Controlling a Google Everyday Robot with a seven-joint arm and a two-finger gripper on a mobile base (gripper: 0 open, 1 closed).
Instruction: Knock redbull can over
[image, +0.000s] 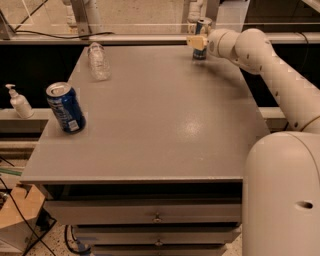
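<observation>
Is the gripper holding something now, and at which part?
Not yet. The gripper overlaps the middle of the upright redbull can at the far right; no clear hold shows.
</observation>
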